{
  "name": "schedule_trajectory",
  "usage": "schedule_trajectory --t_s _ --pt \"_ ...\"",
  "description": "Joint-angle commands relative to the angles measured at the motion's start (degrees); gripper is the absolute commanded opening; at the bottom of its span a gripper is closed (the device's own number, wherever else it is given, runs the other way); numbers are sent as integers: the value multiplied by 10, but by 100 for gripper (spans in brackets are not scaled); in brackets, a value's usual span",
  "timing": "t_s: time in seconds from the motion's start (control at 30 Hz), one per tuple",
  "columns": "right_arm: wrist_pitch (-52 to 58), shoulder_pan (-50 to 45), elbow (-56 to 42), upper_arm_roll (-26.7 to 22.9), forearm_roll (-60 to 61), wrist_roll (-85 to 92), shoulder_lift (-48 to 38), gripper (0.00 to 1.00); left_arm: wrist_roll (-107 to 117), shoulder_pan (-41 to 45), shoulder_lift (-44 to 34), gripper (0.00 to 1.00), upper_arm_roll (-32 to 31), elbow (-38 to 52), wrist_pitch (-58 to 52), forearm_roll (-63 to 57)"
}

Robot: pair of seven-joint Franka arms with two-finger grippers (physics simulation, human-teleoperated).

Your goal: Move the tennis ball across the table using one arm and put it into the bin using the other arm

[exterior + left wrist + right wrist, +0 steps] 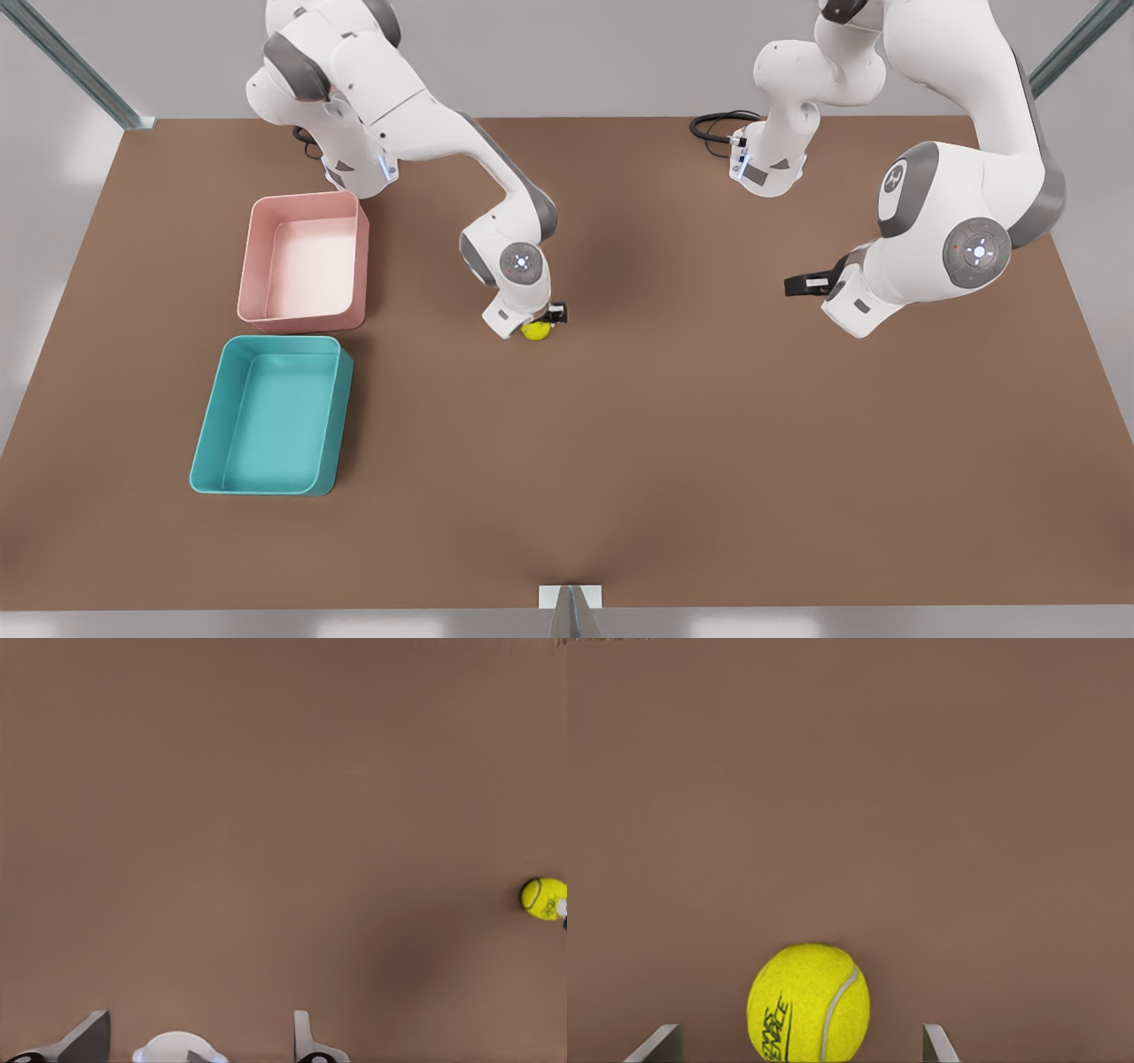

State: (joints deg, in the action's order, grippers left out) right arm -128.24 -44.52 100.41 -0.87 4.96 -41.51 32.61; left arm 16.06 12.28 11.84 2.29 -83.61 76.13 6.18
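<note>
The yellow-green tennis ball (536, 330) rests on the brown table (673, 425) near its middle. My right gripper (539, 321) hangs just over it, open, its two fingers (663, 1041) standing wide on either side of the ball (808, 1003) without touching it. My left gripper (802, 285) waits high over the table at the front view's right, open with nothing between its fingers (306, 1036); from there the ball (542, 898) lies far off. The teal bin (208, 416) stands at the front view's left, with nothing in it.
A smaller pink bin (251, 257) sits just behind the teal one, also with nothing inside. A black cable (713, 124) lies near the far edge by the arm base. Bare tabletop stretches between the ball and the bins.
</note>
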Motion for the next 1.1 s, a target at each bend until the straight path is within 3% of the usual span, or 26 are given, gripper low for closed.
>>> schedule_trajectory --t_s 0.0,0.8,0.87,0.97,1.07 --pt "-23 1 -7 0 0 -84 12 100 57 -1 -1 100 0 0 -1 0" --pt "-39 -19 -6 0 -2 -85 71 100 57 0 3 100 0 2 0 -1" --pt "-39 -19 -7 0 -2 -84 72 95 57 0 4 100 0 2 0 -1" --pt "-39 -17 -8 0 -1 -85 75 74 57 0 4 100 0 2 0 -1" --pt "-32 -12 -21 1 0 -86 74 72 57 -1 4 100 0 3 -1 -1"
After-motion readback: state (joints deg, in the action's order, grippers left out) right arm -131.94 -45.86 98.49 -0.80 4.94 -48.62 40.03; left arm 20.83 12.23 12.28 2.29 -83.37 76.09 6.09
